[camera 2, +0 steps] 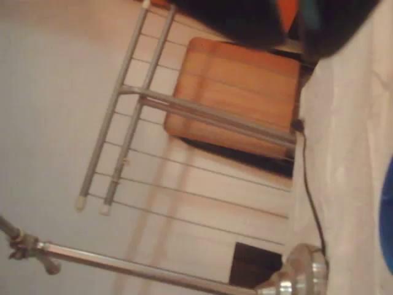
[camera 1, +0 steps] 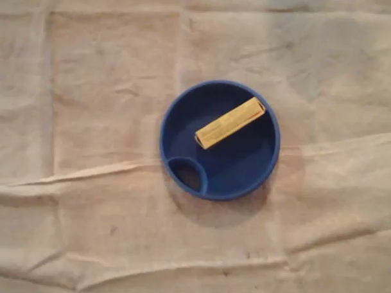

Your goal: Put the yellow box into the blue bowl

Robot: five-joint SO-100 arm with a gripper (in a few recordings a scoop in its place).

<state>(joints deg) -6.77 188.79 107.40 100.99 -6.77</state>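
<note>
Pincer grip could not be judged as released or clenched: a dark blurred shape (camera 2: pixel 270 18) along the top edge of the wrist view gave nothing clear. At that view's right edge sat a sliver of the blue bowl (camera 2: pixel 389 215), with the camera turned away from it toward the room. In the overhead view the yellow box (camera 1: pixel 230 122) lay on its side inside the bowl, slanting across its floor above the bowl's small pocket (camera 1: pixel 188 174). Wrinkled cloth (camera 1: pixel 88 85) covered the tabletop around the bowl. The task looked done, with at most parking the arm left.
</note>
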